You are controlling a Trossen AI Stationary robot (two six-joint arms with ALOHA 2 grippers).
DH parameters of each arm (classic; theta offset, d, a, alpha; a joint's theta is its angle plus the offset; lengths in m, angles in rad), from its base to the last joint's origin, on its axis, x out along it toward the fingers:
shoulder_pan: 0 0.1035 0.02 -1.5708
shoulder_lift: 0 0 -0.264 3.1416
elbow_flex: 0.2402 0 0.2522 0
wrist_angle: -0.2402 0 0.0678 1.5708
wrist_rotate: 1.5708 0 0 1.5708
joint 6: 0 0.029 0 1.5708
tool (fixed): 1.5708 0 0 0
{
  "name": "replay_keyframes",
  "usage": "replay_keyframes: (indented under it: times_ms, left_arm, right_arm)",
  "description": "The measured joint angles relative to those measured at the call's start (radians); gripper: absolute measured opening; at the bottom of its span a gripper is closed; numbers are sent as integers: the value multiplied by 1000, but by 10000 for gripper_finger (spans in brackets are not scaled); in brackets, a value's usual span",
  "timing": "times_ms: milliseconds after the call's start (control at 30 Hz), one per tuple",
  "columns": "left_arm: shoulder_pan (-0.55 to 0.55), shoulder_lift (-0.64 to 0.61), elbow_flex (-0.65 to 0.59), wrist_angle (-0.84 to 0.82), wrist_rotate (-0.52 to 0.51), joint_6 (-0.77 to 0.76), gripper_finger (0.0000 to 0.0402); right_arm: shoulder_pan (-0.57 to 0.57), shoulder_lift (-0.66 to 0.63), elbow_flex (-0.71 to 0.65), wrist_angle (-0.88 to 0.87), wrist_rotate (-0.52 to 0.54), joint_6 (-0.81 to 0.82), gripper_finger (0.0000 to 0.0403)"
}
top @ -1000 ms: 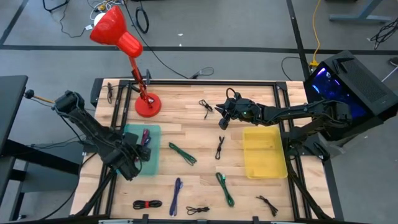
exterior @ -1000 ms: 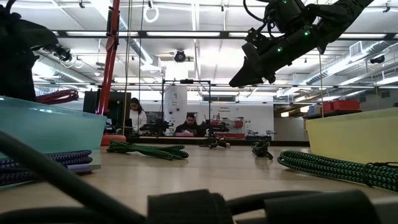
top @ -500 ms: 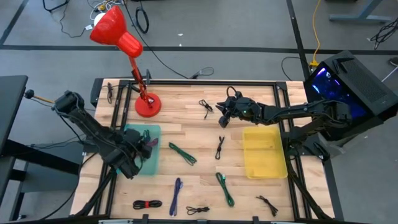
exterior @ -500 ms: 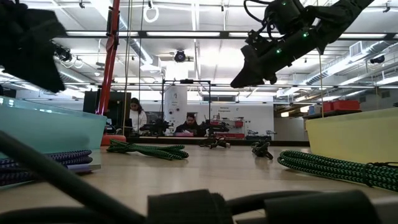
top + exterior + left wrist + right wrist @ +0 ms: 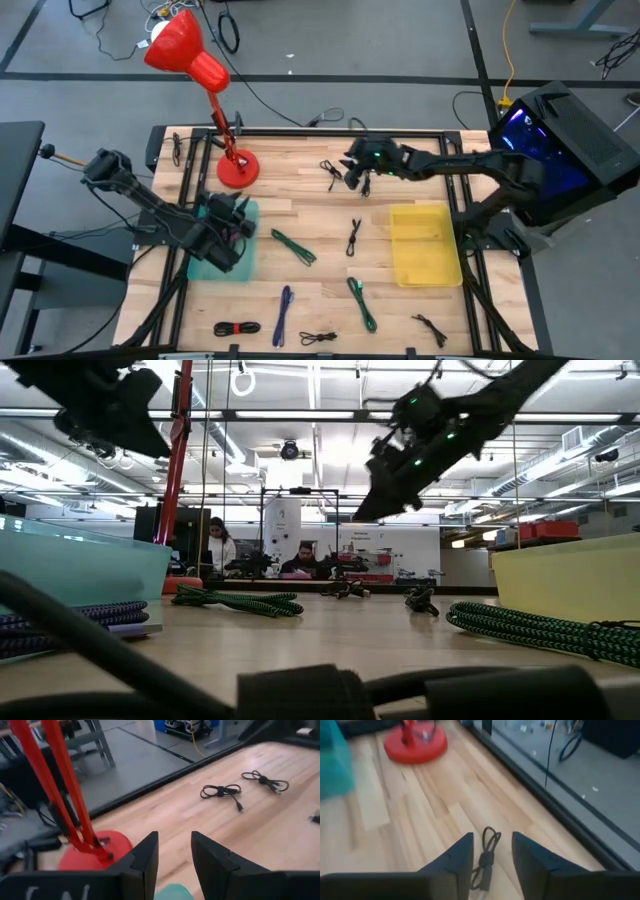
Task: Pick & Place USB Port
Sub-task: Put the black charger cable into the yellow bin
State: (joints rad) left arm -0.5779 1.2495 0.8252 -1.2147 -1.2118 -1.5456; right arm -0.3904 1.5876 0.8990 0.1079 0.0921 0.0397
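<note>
The right gripper [image 5: 352, 172] hangs above the far middle of the worktop [image 5: 300, 215], its fingers [image 5: 455, 860] parted and empty, with a small black cable [image 5: 485, 854] showing between them on the wood below; that cable [image 5: 331, 172] lies near the far edge. The left gripper [image 5: 232, 213] hovers over the teal tray [image 5: 247, 262] near the left edge, fingers [image 5: 145, 857] apart and holding nothing; purple cable [image 5: 70, 618] lies inside the tray. A red lamp [image 5: 200, 70] stands with its round base [image 5: 237, 170] by the far left corner. A yellow tray [image 5: 425, 245] sits toward the right edge. Other cables lie scattered: a green one [image 5: 293, 246] in the middle, another black one [image 5: 354, 237] just beside the yellow tray, a green one [image 5: 361, 302] and a blue one [image 5: 285, 312] toward the near edge.
</note>
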Motion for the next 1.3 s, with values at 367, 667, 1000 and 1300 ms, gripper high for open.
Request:
replay_keyframes:
  times_ms: [367, 667, 1000, 1300]
  left_arm:
    - [85, 0, 67, 87, 0, 289, 121]
    - [93, 0, 67, 91, 4, 302, 121]
    - [93, 0, 67, 93, 4, 301, 121]
    - [93, 0, 67, 97, 4, 301, 121]
  right_arm:
    - [-9, 274, 196, -95, 4, 16, 222]
    - [-10, 317, 205, -165, 47, 52, 233]
    - [0, 355, 206, -160, 48, 101, 233]
    - [6, 413, 207, -140, 46, 101, 199]
